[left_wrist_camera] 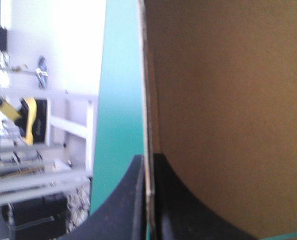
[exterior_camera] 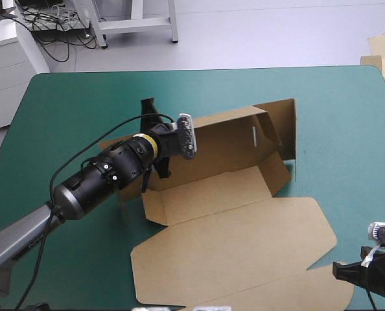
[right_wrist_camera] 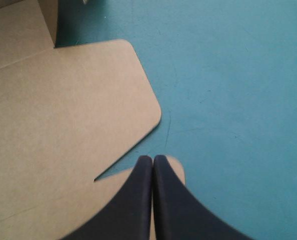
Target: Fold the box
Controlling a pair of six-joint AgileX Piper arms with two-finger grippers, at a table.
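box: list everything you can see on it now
The box is a cut sheet of brown board, plain and matte, part-folded on the teal-green cover. Its far wall stands raised, with a short slit in it; the right end wall is also up, a flap angled inward. The floor and the lid, with rounded corners, lie flat toward the near edge. The left gripper is shut on the far wall's edge, toward its left. The right gripper, shut, sits over the lid's near right tab; contact unclear.

The high view looks down from behind on the table (exterior_camera: 69, 97), box (exterior_camera: 231, 220) mid-frame. Both wrist views sit close on that box: left turned a quarter, edge-on to a wall (left_wrist_camera: 228, 100); right above the lid (right_wrist_camera: 63, 125).
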